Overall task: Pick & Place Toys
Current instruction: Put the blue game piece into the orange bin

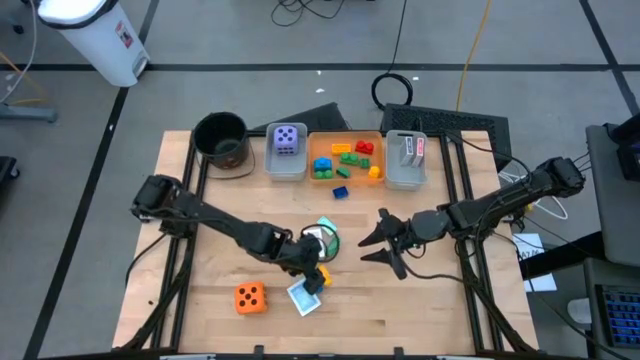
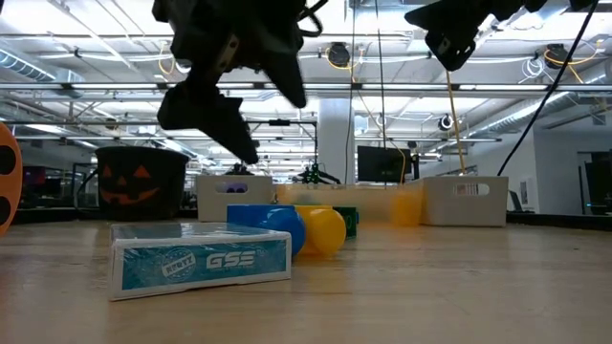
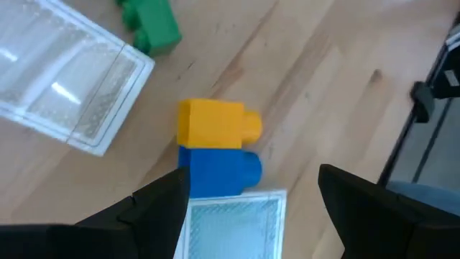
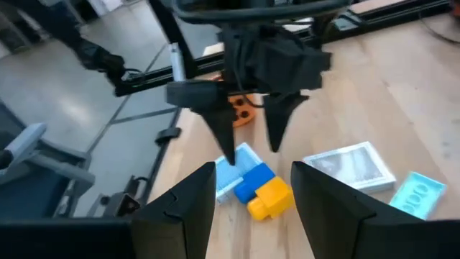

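High view, still loose: orange die sat nearest, left of the teal card.
Beside that card: blue brick and yellow brick touched.
Left gripper: released, above those bricks.
Right gripper: released, empty, right of the card.
Sorted, beyond the card: purple die and bricks in bins; pink cards, probably, in the grey bin.
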Robot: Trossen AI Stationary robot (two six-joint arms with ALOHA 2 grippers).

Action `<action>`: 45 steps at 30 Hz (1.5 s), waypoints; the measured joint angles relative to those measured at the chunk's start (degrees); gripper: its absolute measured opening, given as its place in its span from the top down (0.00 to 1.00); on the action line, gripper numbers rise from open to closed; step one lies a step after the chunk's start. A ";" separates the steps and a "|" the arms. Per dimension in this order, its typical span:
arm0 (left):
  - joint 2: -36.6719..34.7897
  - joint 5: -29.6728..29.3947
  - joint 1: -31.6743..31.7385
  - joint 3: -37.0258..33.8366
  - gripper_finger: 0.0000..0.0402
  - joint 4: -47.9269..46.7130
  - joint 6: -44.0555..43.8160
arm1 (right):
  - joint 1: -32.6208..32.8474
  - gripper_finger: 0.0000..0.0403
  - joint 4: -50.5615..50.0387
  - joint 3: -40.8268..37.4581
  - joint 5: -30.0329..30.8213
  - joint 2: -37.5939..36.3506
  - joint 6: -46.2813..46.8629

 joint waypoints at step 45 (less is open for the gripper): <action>0.13 -1.36 0.52 0.00 0.01 -1.74 -1.68 | -0.13 0.58 -1.24 0.00 2.88 0.02 -1.51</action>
